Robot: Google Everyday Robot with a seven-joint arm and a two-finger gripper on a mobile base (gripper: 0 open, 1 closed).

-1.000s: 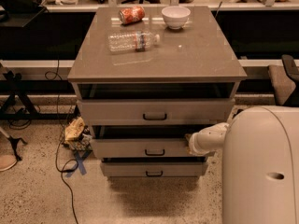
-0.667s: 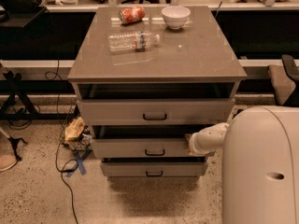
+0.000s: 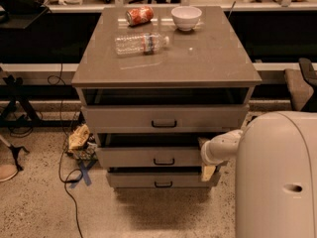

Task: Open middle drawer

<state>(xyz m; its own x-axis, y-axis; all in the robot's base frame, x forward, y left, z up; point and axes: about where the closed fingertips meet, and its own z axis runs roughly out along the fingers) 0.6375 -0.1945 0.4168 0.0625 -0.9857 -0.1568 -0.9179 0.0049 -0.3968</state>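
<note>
At the right end of the middle drawer (image 3: 148,156): the tool (image 3: 204,156) sits against the front's right edge, at the tip of the pale arm (image 3: 223,145) that reaches left from the robot body (image 3: 277,177). It seems to touch the front, but the arm hides the contact.
Tool state: it is released, not clenched.
Middle drawer: second of three and pulled out a little, with a dark gap above its front. Its black bar handle (image 3: 164,161) is at centre, well left of the tool.
Change from a second ago: the tool has opened wider; the drawer and the tabletop items sit where they were.
Neighbouring edges: the top drawer (image 3: 124,119) also shows a dark gap above its front. The bottom drawer (image 3: 133,180) lies just under the tool.
Tabletop (image 3: 213,63): a bottle (image 3: 141,43) and a can (image 3: 139,15) lie on their sides, and a white bowl (image 3: 186,17) stands upright near the back.
Room to move: speckled floor (image 3: 163,217) lies in front of the drawers. A cable (image 3: 67,177) and a crumpled bag (image 3: 79,137) are on the left, and the robot body is close on the right.
</note>
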